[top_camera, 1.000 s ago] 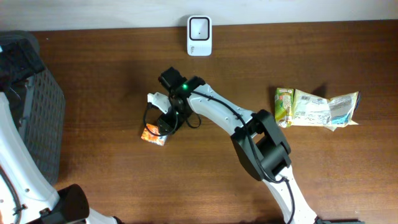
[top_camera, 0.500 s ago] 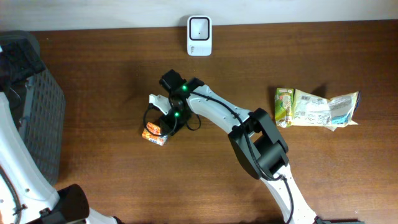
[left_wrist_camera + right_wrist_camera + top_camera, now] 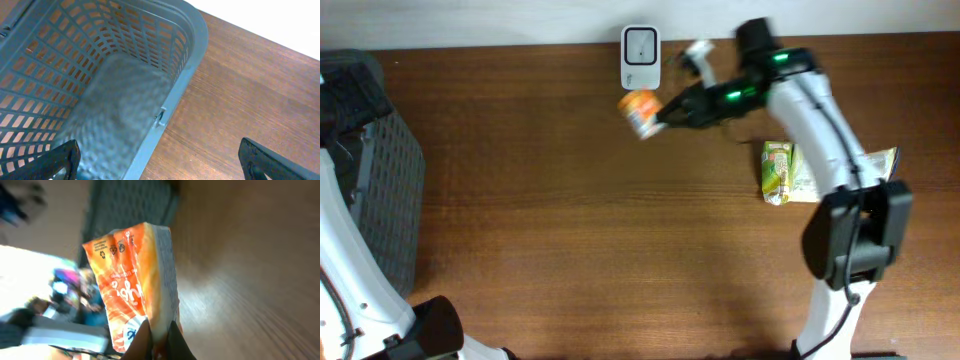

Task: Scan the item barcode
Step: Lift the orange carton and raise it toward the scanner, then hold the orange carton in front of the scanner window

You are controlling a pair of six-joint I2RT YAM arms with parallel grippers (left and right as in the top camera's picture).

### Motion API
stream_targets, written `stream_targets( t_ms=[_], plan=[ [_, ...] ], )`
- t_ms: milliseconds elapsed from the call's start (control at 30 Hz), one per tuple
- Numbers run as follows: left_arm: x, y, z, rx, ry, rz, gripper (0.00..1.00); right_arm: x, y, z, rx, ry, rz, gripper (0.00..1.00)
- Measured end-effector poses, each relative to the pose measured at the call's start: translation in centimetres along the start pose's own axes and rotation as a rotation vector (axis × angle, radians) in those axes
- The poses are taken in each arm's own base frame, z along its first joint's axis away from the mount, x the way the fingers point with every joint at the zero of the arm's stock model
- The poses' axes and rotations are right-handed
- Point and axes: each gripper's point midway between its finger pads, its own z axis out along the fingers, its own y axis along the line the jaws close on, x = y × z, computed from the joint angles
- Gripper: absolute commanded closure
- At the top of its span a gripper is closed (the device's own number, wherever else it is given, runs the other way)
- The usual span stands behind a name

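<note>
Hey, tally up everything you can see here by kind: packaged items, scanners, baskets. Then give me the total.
3 packaged items: orange packet held in the right gripper, green carton, pale crinkled packet
1 scanner
1 basket
Total: 5

R tool [image 3: 159, 337] tight, L tool [image 3: 160, 162] wide.

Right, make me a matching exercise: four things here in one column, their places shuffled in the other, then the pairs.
1. orange packet
2. scanner
3. basket
4. green packet

a. lying on the table, right side
b. at the table's left end
c. pinched in the right gripper
d. at the table's far edge, middle

Pairs: 1-c, 2-d, 3-b, 4-a
</note>
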Motion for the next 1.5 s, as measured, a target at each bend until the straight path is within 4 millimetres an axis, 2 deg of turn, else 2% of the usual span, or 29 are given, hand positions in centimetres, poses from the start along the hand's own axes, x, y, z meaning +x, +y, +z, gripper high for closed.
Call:
stream_targets(
  t_ms=[100,200,333,467,567,667,800,867,933,1033,1100,1233,1300,1367,1500],
  plan=[
    [0.0,0.0,0.0,0.000,0.000,0.000,0.01,-1.3,-1.1,-4.7,-0.041,-0.105,0.049,0.96],
    [0.0,0.0,0.0,-0.001,0.000,0.000,0.01,-2.1,-0.7,-7.8,-0.121,-0.180,0.052,0.96],
    [0.0,0.0,0.0,0.000,0.000,0.000,0.01,-2.4,-0.4,-10.1,-0.174,-0.231,0.064,0.96],
    [0.0,0.0,0.0,-0.001,0.000,0.000,0.01,-2.5,-0.2,-10.8,-0.194,-0.247,0.057,0.96],
    [0.0,0.0,0.0,0.000,0.000,0.000,0.01,-2.5,-0.5,-10.7,-0.177,-0.244,0.058,0.96],
    [0.0,0.0,0.0,0.000,0.000,0.000,0.01,-2.2,-1.6,-10.4,-0.106,-0.230,0.075,0.96],
    [0.0,0.0,0.0,0.000,0.000,0.000,0.01,-0.8,-4.6,-9.1,0.111,-0.157,0.145,0.96],
    [0.0,0.0,0.0,0.000,0.000,0.000,0.01,-0.6,-5.2,-8.4,0.240,-0.111,0.147,0.96],
    [0.0,0.0,0.0,0.000,0.000,0.000,0.01,-1.3,-5.3,-8.1,0.395,-0.086,0.105,0.96],
    [0.0,0.0,0.0,0.000,0.000,0.000,0.01,-5.7,-4.3,-7.8,0.794,-0.137,-0.120,0.96],
    [0.0,0.0,0.0,-0.001,0.000,0.000,0.01,-8.1,-3.4,-6.8,0.975,-0.190,-0.248,0.96],
    [0.0,0.0,0.0,0.000,-0.001,-0.001,0.01,-12.1,-2.2,-4.8,1.281,-0.291,-0.479,0.96],
    [0.0,0.0,0.0,0.000,0.000,0.000,0.01,-13.9,-2.3,-3.5,1.384,-0.326,-0.575,0.96],
    [0.0,0.0,0.0,0.000,0.000,0.000,0.01,-15.5,-3.7,-2.7,1.485,-0.361,-0.634,0.96],
    [0.0,0.0,0.0,-0.001,-0.001,0.000,0.01,-17.5,-8.8,-1.2,1.635,-0.330,-0.735,0.96]
  ],
)
